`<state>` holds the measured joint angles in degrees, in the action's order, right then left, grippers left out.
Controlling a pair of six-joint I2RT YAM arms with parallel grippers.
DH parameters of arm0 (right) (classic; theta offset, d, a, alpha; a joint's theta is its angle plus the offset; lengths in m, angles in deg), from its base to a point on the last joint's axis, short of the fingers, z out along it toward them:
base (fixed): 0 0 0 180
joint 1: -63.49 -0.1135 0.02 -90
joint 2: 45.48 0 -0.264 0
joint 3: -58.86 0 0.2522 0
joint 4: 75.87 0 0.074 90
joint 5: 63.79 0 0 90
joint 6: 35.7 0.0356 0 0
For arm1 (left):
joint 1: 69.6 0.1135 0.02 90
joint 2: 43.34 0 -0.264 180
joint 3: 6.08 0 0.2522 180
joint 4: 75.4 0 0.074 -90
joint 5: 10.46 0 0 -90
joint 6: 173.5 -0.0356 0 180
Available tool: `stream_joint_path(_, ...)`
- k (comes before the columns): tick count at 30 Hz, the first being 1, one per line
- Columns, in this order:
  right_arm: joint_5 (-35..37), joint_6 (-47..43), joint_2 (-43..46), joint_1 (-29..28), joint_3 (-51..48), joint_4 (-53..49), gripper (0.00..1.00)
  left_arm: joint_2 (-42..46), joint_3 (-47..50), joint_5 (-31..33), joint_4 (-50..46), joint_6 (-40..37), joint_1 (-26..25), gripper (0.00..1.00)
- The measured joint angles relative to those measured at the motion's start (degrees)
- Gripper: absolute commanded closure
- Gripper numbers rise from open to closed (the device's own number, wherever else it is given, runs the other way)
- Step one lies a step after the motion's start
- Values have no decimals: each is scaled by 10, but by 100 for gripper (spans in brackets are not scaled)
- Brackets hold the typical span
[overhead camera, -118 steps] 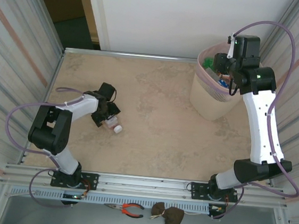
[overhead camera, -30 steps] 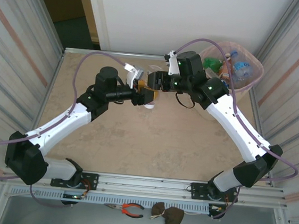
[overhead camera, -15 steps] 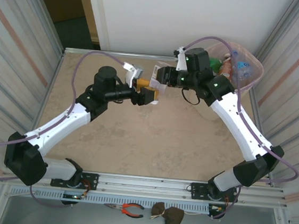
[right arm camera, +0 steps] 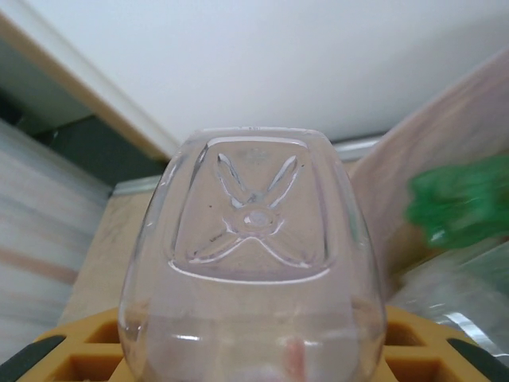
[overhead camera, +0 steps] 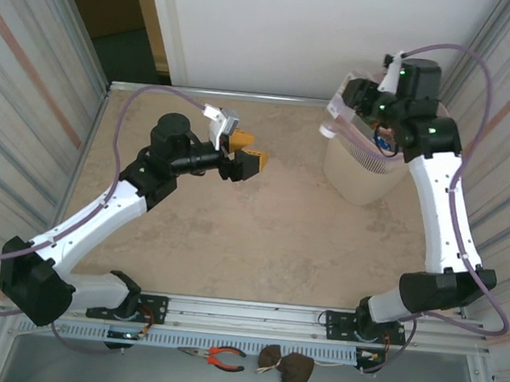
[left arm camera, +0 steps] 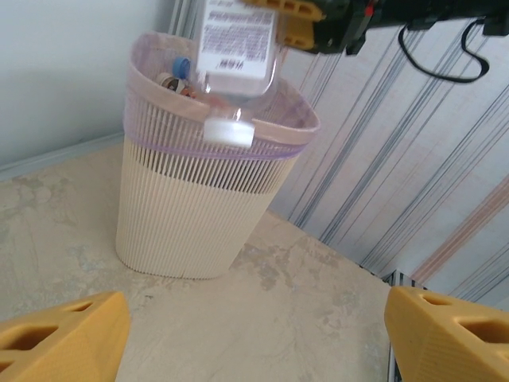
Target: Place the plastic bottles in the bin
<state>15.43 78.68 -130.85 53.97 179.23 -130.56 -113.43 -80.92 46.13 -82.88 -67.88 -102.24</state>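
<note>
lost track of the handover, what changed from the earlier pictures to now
The left gripper lifted the clear bottle off the table, passed it over and opened. The right gripper took it and swung back to the bin, holding it cap-down at the rim. The bin stayed put.

The table (overhead camera: pixel 258 246) lies bare from its near edge to the far left corner, open to either arm. The bin (overhead camera: pixel 359 176) blocks the far right corner. Over its left rim the right gripper (overhead camera: pixel 356 101) clamps a bottle (overhead camera: pixel 337 113). The left gripper (overhead camera: pixel 245 161), jaws apart, hovers mid-table, well apart from the bin.
</note>
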Motion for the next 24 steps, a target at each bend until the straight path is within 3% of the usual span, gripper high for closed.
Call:
stream_joint_path(9,9,-92,-19,101,71,-29,57,0,0,2,-5,-5,0,16)
stream_joint_path(24,-7,-178,-169,134,159,-116,55,0,0,11,-24,-14,0,16)
